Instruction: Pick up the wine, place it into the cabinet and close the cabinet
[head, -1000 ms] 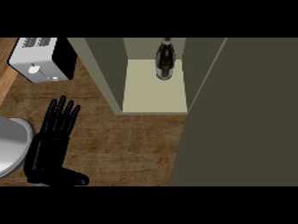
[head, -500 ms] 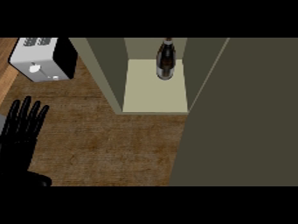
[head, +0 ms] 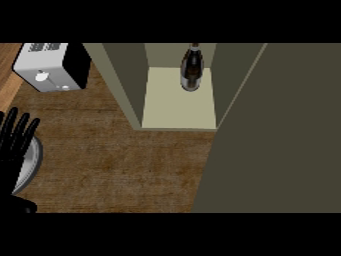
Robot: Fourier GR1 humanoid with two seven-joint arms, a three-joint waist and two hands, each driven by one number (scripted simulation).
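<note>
The dark wine bottle [head: 191,70] stands upright at the back of the pale cabinet shelf [head: 177,107], inside the open cabinet. A large olive-grey cabinet door [head: 291,130] fills the right side of the view. My left hand [head: 7,137] shows at the left edge, open with fingers straight and pointing up, far from the bottle. My right hand does not show anywhere.
A white and black toaster [head: 51,67] sits on the wooden counter [head: 114,165] at the upper left. A grey round plate [head: 27,165] lies partly under my left hand at the left edge.
My left hand has slid leftward toward the view's edge, staying open. The bottle and cabinet have not moved.
</note>
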